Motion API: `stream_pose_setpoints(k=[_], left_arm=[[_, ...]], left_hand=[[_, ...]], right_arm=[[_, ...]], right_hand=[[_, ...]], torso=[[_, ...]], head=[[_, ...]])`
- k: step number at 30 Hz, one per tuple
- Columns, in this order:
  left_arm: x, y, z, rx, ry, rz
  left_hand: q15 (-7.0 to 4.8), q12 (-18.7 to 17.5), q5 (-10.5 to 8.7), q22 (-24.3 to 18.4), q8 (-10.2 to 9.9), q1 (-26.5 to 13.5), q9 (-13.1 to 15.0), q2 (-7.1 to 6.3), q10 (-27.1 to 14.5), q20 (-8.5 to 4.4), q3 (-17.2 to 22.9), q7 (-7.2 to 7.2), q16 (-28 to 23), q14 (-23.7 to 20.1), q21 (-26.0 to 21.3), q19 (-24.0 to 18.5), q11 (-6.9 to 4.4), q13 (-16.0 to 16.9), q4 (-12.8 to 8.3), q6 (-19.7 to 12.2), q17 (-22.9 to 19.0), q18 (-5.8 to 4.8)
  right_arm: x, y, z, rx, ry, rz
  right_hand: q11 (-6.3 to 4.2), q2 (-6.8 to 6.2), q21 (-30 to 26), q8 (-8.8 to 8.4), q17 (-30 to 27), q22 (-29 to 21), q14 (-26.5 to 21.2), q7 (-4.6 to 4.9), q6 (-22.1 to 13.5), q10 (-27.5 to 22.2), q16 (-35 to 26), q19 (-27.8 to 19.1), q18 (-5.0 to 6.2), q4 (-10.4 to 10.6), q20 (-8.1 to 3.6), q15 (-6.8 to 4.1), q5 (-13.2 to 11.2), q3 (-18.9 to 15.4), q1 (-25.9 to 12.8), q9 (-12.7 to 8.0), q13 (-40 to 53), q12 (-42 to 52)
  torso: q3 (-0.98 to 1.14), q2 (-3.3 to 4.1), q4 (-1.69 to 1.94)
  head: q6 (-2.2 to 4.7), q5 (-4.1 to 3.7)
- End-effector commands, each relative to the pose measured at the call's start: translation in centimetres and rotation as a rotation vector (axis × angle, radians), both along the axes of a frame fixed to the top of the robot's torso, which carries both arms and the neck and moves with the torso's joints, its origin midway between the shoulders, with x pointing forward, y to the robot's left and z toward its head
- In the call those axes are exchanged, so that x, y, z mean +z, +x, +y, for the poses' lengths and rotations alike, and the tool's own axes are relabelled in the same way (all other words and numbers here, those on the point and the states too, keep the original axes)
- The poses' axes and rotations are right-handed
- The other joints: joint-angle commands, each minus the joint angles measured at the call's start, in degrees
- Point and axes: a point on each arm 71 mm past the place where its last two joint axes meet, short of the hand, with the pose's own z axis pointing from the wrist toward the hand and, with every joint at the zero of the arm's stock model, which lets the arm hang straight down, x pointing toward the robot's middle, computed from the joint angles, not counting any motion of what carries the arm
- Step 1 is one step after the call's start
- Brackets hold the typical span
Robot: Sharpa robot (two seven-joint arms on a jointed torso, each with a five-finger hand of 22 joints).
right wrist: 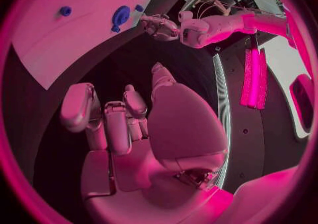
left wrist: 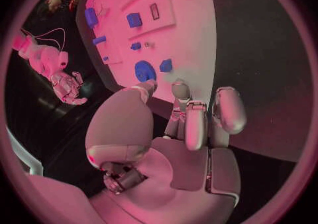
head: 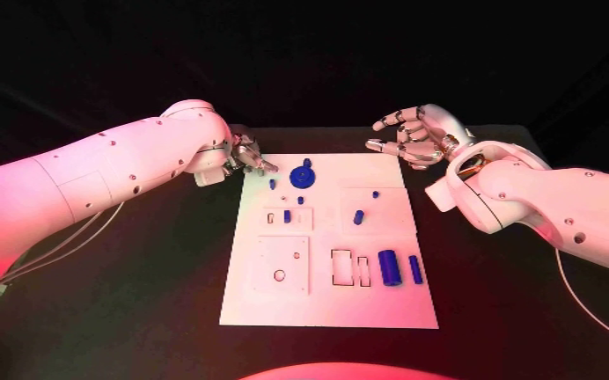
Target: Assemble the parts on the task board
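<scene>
Black table point(head: 127, 310), white board point(head: 330, 305) at centre. Head view: left hand point(head: 241, 156) empty at board's 10 o'clock corner, beside blue disc point(head: 302, 176); right hand point(head: 413, 138) at 1 o'clock, partly curled, empty. Wrist views: both hands loose, holding nothing. Likely reaching; next, grasp disc.

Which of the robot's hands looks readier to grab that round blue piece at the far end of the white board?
Probably the left hand: its fingertips sit at the task board edge, close beside the round blue part. The right hand hovers partly curled off the board's far corner, farther away.
</scene>
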Motion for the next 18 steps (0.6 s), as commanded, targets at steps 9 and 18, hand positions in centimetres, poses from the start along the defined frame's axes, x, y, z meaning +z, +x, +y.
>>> stream_pose_setpoints(k=[9,18], left_arm=[[-0.55,0.11,-0.7,-0.04,0.011,0.04],[-0.85,0.07,-0.85,-0.047,0.013,0.059]], left_hand=[[0.51,0.4,-0.18,0.2,-0.3,-0.7,-0.1,0.09,0.0,0.27,-0.4,0.09,0.1,4.0,-0.1,0.1,0.45,0.1,0.1,0.4,9.9,0.67],[0.51,0.5,-0.19,0.2,-0.2,-0.8,-0.2,0.3,0.0,0.29,-0.5,0.04,0.1,4.1,-0.1,0.1,0.42,0.2,0.0,0.6,10.0,0.66]], right_arm=[[0.07,-0.04,0.25,0.01,0.005,-0.01],[0.07,-0.02,0.31,0.01,0.006,-0.01]], right_hand=[[-0.25,0.04,-0.4,0.21,4.6,0.0,2.2,0.06,0.4,-0.2,-0.2,0.1,0.63,0.0,-0.05,-0.47,0.2,-0.3,-0.4,-0.1,-0.1,0.1],[-0.25,0.04,-0.4,0.21,4.6,0.0,2.2,0.06,0.4,-0.2,-0.2,0.1,0.63,0.0,-0.05,-0.47,0.2,-0.3,-0.4,-0.1,-0.1,0.1]], torso=[[0.0,-0.02,0.02],[0.01,-0.07,0.08]], head=[[-0.23,-0.06],[-0.3,-0.1]])
